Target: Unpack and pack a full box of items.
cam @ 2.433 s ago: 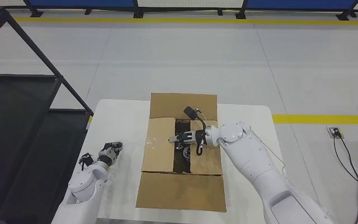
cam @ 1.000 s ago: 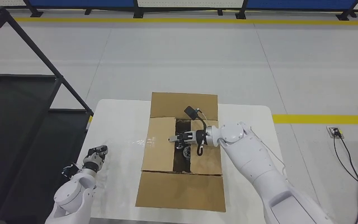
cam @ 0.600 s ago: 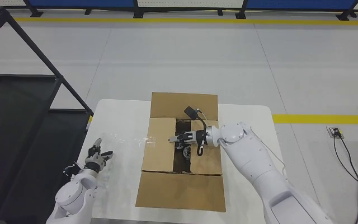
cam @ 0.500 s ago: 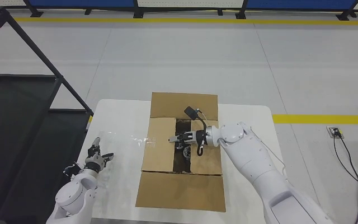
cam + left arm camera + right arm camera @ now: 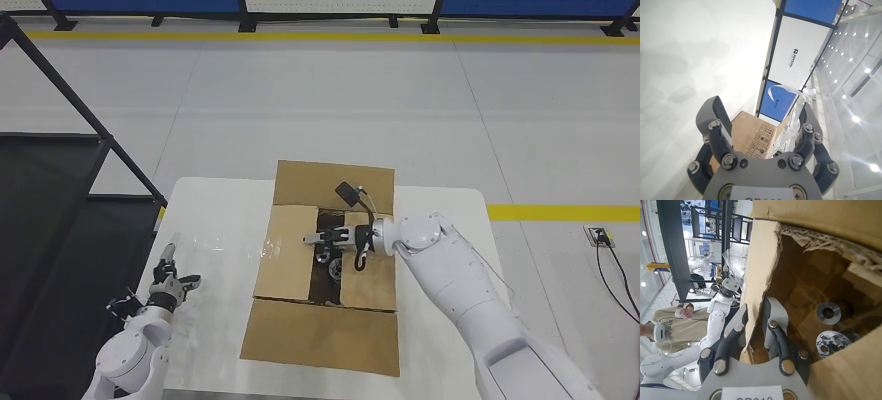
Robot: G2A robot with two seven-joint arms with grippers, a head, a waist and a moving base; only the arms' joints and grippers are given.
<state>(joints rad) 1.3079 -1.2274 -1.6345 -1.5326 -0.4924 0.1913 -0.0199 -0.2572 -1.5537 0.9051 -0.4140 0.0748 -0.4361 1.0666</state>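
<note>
The brown cardboard box point(image 5: 320, 335) stands open in the middle of the white table point(image 5: 215, 210). My right gripper point(image 5: 312, 240) is shut on the box's left inner flap point(image 5: 761, 266), one finger inside and one outside point(image 5: 757, 313). Down in the box lie a metal ring point(image 5: 828, 313) and a machined metal disc point(image 5: 831, 344), also visible from above point(image 5: 328, 262). My left gripper point(image 5: 172, 276) is near the table's left edge, open point(image 5: 762, 113), with a strip of clear tape point(image 5: 783, 89) clinging to one finger. The box point(image 5: 751, 130) lies beyond it.
A black frame and dark panel point(image 5: 60, 250) stand just left of the table. The box's far flap point(image 5: 335, 180) and near flap lie folded outward. Bare tabletop lies between the left gripper and the box, and right of the box point(image 5: 440, 230).
My left arm drew back from the box toward the table's left edge and its gripper opened. The right gripper kept hold of the flap and rose a little; the box shifted slightly.
</note>
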